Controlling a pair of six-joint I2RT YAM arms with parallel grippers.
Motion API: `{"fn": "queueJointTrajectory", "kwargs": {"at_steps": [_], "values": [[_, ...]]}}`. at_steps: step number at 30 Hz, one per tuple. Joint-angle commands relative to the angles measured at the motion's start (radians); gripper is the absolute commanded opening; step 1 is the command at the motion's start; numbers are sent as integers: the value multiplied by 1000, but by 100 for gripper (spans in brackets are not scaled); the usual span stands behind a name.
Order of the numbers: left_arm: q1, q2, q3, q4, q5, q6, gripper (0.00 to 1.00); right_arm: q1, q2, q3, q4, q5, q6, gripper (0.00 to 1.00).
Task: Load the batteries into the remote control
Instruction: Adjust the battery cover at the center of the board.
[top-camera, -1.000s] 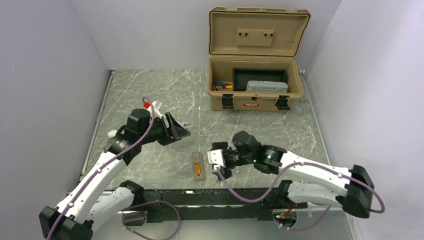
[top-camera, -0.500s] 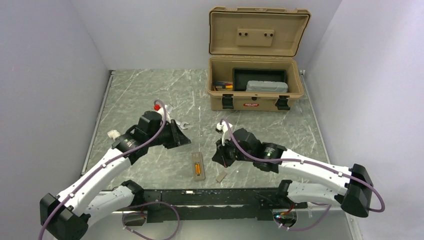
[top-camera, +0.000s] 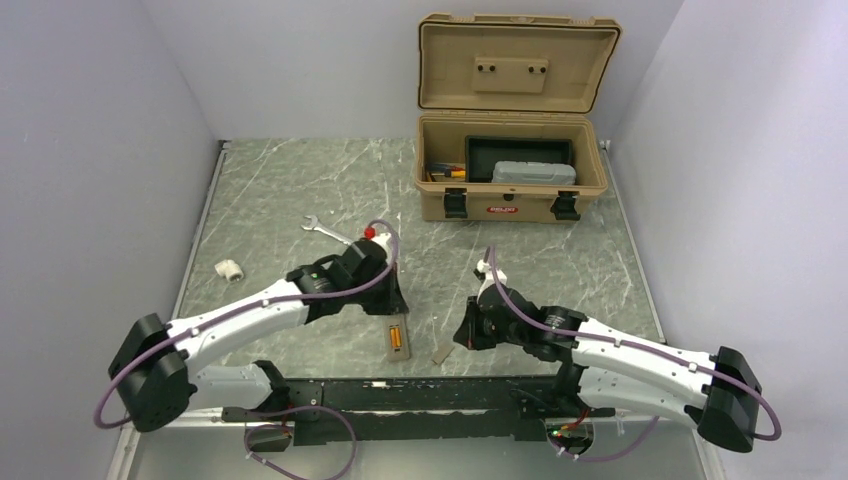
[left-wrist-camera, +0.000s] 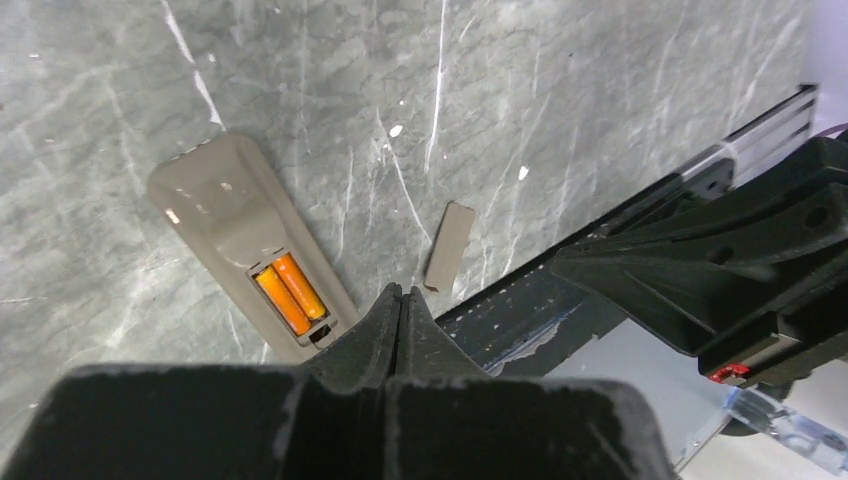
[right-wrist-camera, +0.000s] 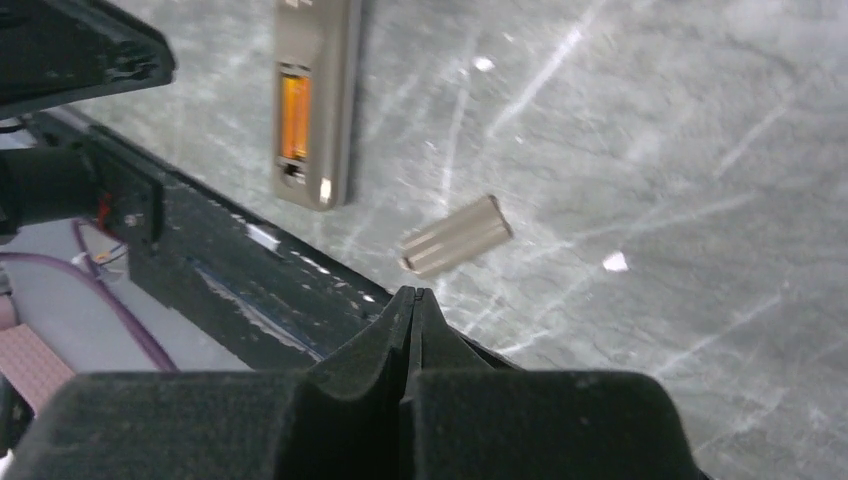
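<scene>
The remote control (top-camera: 396, 341) lies back-up near the table's front edge, its battery bay uncovered. Two orange batteries (left-wrist-camera: 288, 293) sit side by side in the bay, also seen as batteries (right-wrist-camera: 294, 115) in the right wrist view. The loose grey-tan bay cover (top-camera: 440, 353) lies just right of the remote, apart from it. My left gripper (top-camera: 398, 305) hovers just behind the remote (left-wrist-camera: 240, 230), shut and empty, its tip (left-wrist-camera: 401, 292) between remote and cover (left-wrist-camera: 448, 246). My right gripper (top-camera: 466, 335) is shut and empty beside the cover (right-wrist-camera: 457, 236), its tip (right-wrist-camera: 416, 294) near the cover.
A silver wrench (top-camera: 325, 230) lies behind the left arm and a small white fitting (top-camera: 230, 268) at the far left. An open tan toolbox (top-camera: 512, 190) holding tools stands at the back. The black mounting rail (top-camera: 420, 390) runs along the near edge.
Both grippers have closed. The left arm swung right from the wrench to above the remote. The right gripper turned and moved slightly right of the cover.
</scene>
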Motion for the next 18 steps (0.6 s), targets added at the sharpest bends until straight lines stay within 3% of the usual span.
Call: {"fn": "queueJointTrajectory", "kwargs": {"at_steps": [1, 9, 18], "values": [[-73, 112, 81, 36, -64, 36, 0, 0, 14, -66, -52, 20, 146, 0], [-146, 264, 121, 38, -85, 44, 0, 7, 66, -94, -46, -36, 165, 0], [-163, 355, 137, 12, -85, 61, 0, 7, 169, -115, 97, -135, 142, 0]]}}
